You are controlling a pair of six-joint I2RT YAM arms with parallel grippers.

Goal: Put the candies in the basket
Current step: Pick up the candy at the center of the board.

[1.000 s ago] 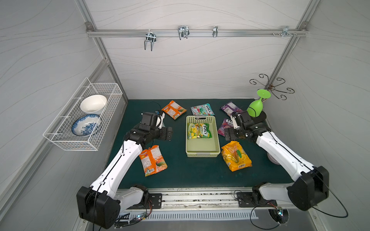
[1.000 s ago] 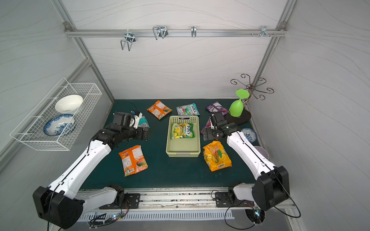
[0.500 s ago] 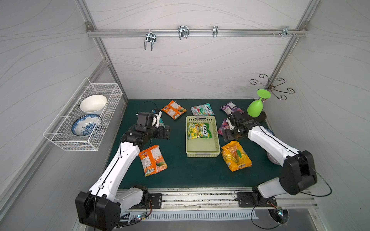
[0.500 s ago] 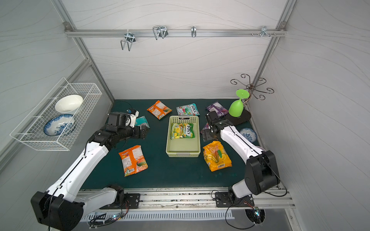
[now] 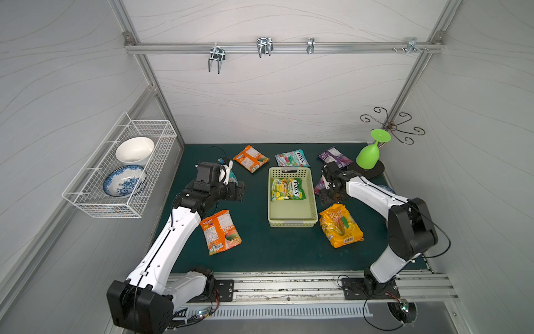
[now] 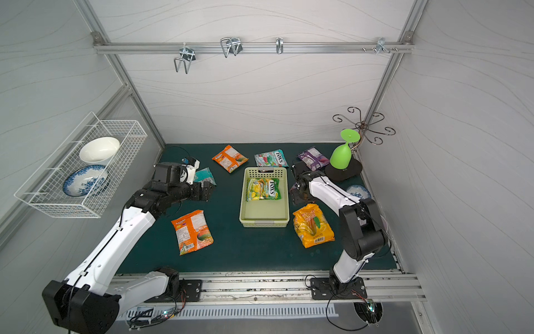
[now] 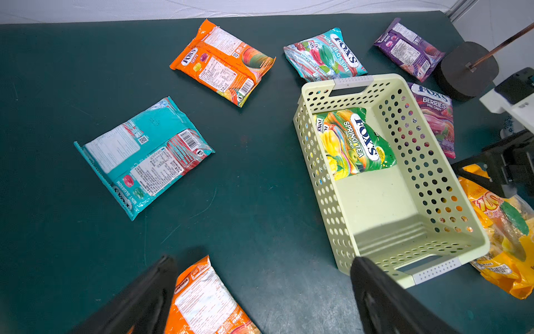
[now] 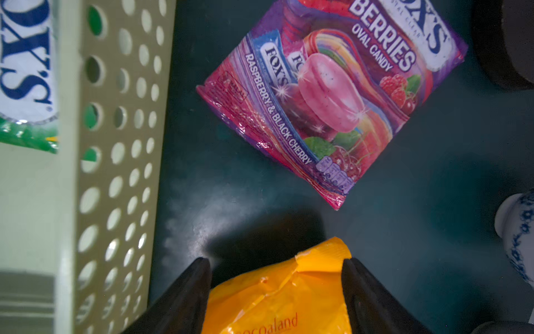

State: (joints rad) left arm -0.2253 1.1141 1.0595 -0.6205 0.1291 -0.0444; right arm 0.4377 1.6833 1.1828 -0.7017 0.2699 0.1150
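Yellow-orange bag [image 5: 341,227] looks crinkly, light and slippery, lying on the tabletop [image 5: 274,254] at four o'clock from the basket [image 5: 291,224]; pinch its top seam. Right pincer [image 8: 274,261] straddles that seam, not yet clenched; left pincer [image 7: 263,260] hangs wide, empty

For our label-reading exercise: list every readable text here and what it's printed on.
"FOX'S SPRING TEA OVAL CANDY": yellow-green packet in the basket.
"FOX'S BERRIES OVAL CANDY": face-up purple packet.
"FOX'S MINT BLOSSOM": face-up teal packet.
"FOX'S FRUITS": far orange packet.
"cocoaland": yellow-orange bag.
Back-panel fine print: too small.
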